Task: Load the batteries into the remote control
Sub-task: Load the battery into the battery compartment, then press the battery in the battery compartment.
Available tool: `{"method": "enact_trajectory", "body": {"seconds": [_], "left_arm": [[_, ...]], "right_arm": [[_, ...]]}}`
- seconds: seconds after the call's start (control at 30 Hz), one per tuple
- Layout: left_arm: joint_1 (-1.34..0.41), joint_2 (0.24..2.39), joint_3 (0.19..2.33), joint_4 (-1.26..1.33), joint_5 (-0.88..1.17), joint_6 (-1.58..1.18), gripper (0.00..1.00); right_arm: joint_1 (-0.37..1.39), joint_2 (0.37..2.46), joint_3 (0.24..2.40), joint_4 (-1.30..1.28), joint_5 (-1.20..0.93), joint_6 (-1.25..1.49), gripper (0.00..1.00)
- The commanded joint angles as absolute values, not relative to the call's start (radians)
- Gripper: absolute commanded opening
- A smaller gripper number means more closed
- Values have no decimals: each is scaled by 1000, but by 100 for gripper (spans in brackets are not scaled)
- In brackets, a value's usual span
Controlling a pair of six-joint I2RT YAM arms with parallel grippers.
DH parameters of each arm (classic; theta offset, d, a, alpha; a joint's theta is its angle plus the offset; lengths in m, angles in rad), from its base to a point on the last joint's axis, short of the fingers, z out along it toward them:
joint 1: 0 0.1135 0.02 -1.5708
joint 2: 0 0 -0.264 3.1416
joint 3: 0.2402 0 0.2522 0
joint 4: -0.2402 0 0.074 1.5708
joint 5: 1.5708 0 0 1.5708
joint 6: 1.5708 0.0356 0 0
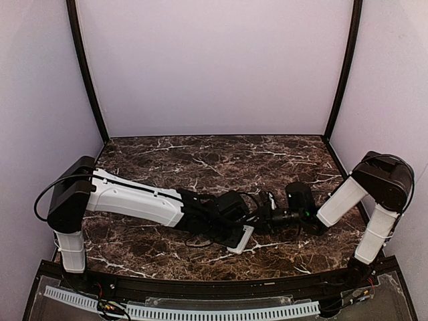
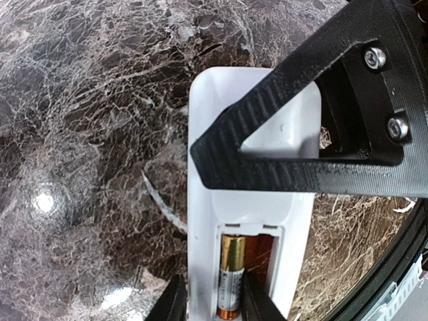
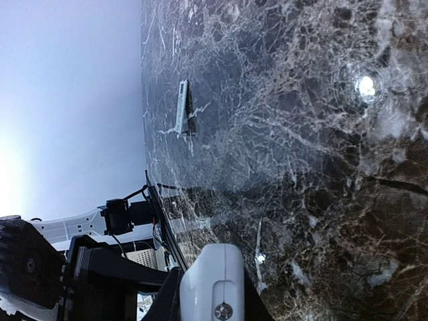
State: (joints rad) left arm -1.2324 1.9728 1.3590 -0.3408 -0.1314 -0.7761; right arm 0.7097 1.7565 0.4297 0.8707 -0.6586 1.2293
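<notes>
- Top view: the remote (image 1: 242, 239) is held above the table (image 1: 167, 160), long axis 1-to-7 o'clock. Your left claw (image 1: 235, 227) hangs over it, with the right claw (image 1: 264, 219) at its 1 o'clock end.
- Left wrist: a battery (image 2: 231, 277) sits at 6 o'clock between the jaws; I cannot tell whether they grip it.
- Right wrist: the right claw is clenched on the remote's end.

Dark marble table (image 1: 167, 160), pale lilac walls (image 1: 214, 67)

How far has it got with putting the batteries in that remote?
Done: one battery sits in the open back of the remote control. In hand: the right gripper clamps the remote while the left gripper straddles that battery. Left: the second slot looks empty, and a flat white piece, probably the cover, lies on the table.
</notes>
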Motion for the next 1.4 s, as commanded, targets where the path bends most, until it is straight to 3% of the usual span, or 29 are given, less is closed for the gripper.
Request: {"method": "enact_trajectory", "body": {"seconds": [0.0,0.3,0.43,0.5,0.9,1.1,1.37], "left_arm": [[-1207,1904,1317,-405,-209,-748,31],[-1207,1797,1222,-253,-193,-697,42],[-1207,1733,1147,-133,-183,-669,57],[-1206,1705,1112,-72,-179,-652,59],[-1196,1636,945,219,124,-603,60],[-1182,1626,925,265,172,-622,63],[-1169,1663,933,298,192,-672,55]], "right_arm": [[721,1740,424,910,-750,1198,0],[720,1730,425,902,-755,1135,0],[721,1708,432,877,-759,1091,0],[721,1690,434,860,-757,1071,0],[721,1541,439,843,-806,926,0],[722,1476,453,791,-818,874,0],[725,1416,465,751,-830,842,0]]}}
